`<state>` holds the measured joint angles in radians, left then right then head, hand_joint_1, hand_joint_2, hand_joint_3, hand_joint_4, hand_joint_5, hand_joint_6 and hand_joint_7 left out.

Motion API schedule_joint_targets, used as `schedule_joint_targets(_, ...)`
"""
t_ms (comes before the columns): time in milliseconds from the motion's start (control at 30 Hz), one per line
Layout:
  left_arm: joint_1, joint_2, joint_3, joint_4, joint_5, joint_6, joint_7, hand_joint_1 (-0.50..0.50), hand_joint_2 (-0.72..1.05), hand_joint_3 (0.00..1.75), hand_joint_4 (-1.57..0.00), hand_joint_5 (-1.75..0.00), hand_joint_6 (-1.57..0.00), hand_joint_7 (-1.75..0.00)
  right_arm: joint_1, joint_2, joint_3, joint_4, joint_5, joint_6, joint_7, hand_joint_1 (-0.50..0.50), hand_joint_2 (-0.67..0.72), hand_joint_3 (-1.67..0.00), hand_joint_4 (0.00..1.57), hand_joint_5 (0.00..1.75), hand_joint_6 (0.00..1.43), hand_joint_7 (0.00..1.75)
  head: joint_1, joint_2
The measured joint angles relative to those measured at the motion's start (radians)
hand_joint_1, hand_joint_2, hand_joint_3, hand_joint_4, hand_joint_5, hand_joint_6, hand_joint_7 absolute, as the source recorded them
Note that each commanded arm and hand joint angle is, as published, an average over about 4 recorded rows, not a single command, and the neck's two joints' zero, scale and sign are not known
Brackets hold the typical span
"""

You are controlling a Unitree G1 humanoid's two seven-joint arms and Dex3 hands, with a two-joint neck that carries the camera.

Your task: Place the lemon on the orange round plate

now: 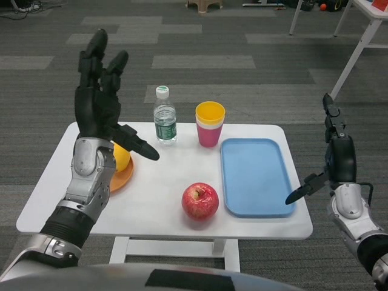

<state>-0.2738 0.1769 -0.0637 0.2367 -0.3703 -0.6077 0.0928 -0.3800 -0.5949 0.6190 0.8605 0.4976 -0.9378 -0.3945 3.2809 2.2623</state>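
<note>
The yellow lemon [122,157] lies on the orange round plate [123,176] at the table's left side; my left forearm covers much of both. My left hand [102,100] is raised above the plate with its fingers spread and holds nothing. At the table's right edge my right hand [334,151] hangs with fingers apart, also empty.
A red apple [200,200] sits near the front middle. A blue tray [255,176] lies on the right. A small water bottle [164,117] and stacked yellow and pink cups [210,123] stand at the back. Another white table [370,18] stands far right.
</note>
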Motion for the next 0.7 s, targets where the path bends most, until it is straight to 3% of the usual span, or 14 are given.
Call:
schedule_joint_targets(267,0.025,0.000,0.075,-0.029,-0.055,0.098,-0.112,-0.50,-0.72,0.09,0.00,-0.62,0.00,-0.42,0.000,0.000,0.000,-0.002,0.000,0.000,0.000,-0.46,0.60,0.00,0.26,0.00,0.00,0.03,-0.007,0.001)
schedule_joint_targets(467,0.070,0.005,0.189,-0.102,-0.121,0.305,-0.281,-0.50,-0.72,0.09,0.00,-0.62,0.00,-0.42,-0.001,0.000,0.000,-0.004,0.000,0.000,0.000,-0.46,0.60,0.00,0.26,0.00,0.00,0.00,-0.007,-0.002)
schedule_joint_targets(700,0.119,0.027,0.290,-0.131,-0.158,0.386,-0.330,-0.50,-0.72,0.09,0.00,-0.62,0.00,-0.42,-0.001,-0.001,0.000,-0.005,0.000,0.000,0.000,-0.46,0.60,0.00,0.26,0.00,0.00,0.00,-0.007,-0.003)
